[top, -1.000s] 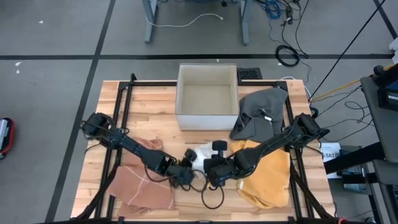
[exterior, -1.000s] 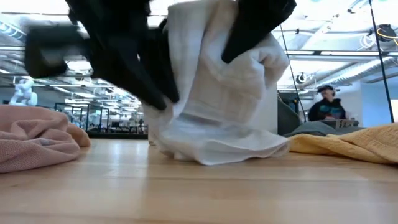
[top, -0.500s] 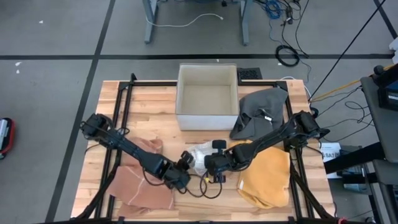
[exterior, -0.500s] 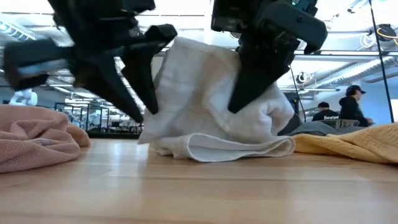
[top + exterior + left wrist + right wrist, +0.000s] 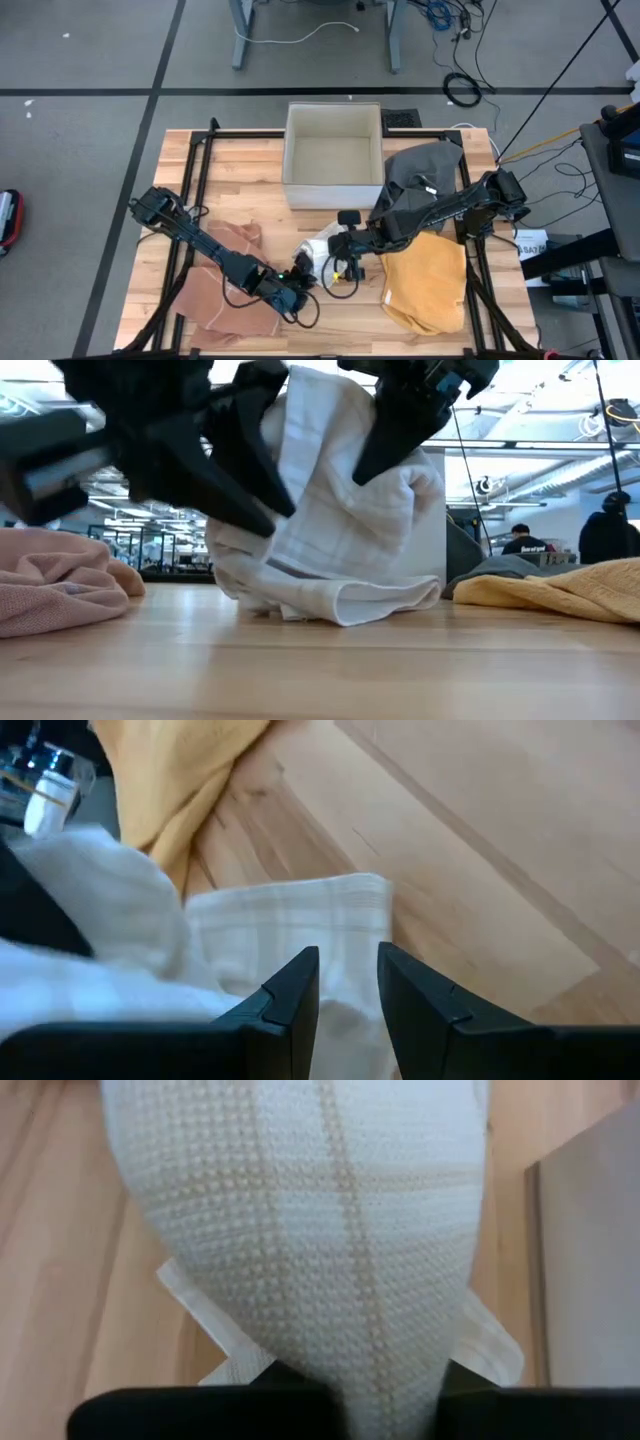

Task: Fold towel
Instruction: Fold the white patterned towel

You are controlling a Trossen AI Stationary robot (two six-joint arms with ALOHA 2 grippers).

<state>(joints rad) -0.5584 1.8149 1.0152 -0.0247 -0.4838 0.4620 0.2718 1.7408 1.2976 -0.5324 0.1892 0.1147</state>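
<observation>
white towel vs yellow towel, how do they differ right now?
The white towel is lifted and bunched, pinched by the right gripper and with the left gripper at its edge; the yellow towel lies untouched on the table. The white one looks smaller. Both are unfolded.

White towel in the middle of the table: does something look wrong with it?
The white towel is bunched, not flat: only the right end effector pinches it, its lower edge dragging on the table.
</observation>
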